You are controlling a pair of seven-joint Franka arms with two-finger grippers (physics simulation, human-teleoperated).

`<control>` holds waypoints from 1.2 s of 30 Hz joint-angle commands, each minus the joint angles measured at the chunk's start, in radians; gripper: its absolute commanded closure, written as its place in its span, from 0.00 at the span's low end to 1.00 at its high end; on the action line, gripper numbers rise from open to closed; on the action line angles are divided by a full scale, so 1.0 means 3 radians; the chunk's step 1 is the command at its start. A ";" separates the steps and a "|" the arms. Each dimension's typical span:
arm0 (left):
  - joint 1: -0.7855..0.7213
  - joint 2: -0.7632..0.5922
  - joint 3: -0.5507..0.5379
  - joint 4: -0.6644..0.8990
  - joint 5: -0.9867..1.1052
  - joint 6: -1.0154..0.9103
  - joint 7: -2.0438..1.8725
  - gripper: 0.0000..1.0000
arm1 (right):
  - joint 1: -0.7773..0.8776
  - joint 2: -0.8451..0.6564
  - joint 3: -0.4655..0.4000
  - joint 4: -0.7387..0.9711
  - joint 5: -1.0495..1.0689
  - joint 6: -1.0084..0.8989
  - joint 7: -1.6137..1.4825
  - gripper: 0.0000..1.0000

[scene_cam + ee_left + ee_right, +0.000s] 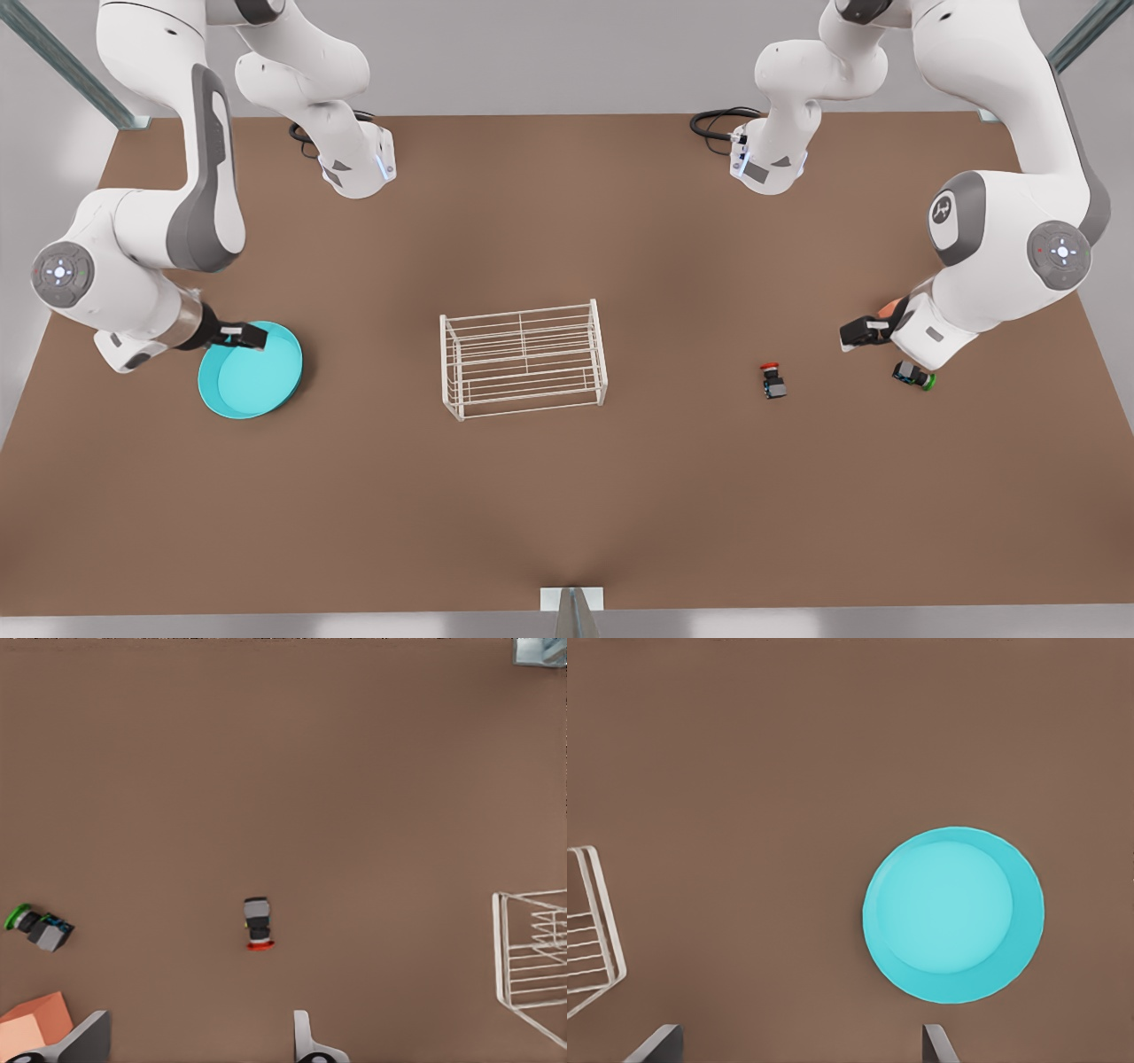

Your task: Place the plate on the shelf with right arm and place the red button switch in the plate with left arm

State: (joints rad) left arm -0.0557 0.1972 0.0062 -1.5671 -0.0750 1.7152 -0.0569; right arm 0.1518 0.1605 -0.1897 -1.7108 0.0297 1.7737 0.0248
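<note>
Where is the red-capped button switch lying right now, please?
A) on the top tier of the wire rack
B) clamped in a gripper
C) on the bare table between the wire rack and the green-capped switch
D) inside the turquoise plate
C: in the front view the red button switch lies on the table, with the shelf on one side and the green-capped switch on the other, touching neither.

We see bare table (567,496) all around the shelf (523,359). The red button switch (773,381) lies apart from everything, open on all sides. The green-capped switch (914,376) and orange cube (34,1023) crowd the left gripper (858,333).
</note>
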 commanded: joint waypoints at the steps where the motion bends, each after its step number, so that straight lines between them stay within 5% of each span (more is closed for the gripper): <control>1: -0.0003 -0.0003 0.0000 -0.0002 -0.0011 0.0086 0.0128 0.00 | 0.0005 -0.0003 -0.0002 0.0001 -0.0002 0.0244 0.0265 0.00; 11: -0.0556 0.0099 -0.0016 -0.0268 0.0107 -0.0052 -0.1507 0.00 | -0.0271 0.0211 -0.0027 0.0180 -0.0115 0.0019 -0.0394 0.00; 13: -0.0571 0.0396 -0.0021 -0.0268 0.0112 0.0531 -0.2351 0.00 | -0.0557 0.0411 -0.0027 0.0180 0.0157 0.0126 -0.1038 0.00; 21: -0.0581 0.0269 -0.0026 -0.0371 0.0230 0.0660 -0.2326 0.00 | -0.1033 0.1213 -0.0017 0.0743 0.0535 0.0536 -0.2792 0.00; 36: -0.0566 0.0227 -0.0082 -0.0181 0.0225 0.0316 -0.1973 0.00 | -0.1140 0.1382 -0.0022 0.0482 0.0402 0.0372 -0.4281 0.00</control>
State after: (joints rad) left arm -0.2255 0.2664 -0.0183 -1.6219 -0.0086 1.8217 -0.5568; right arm -0.1891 0.5766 -0.1953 -1.5658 0.1799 1.9027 -0.7702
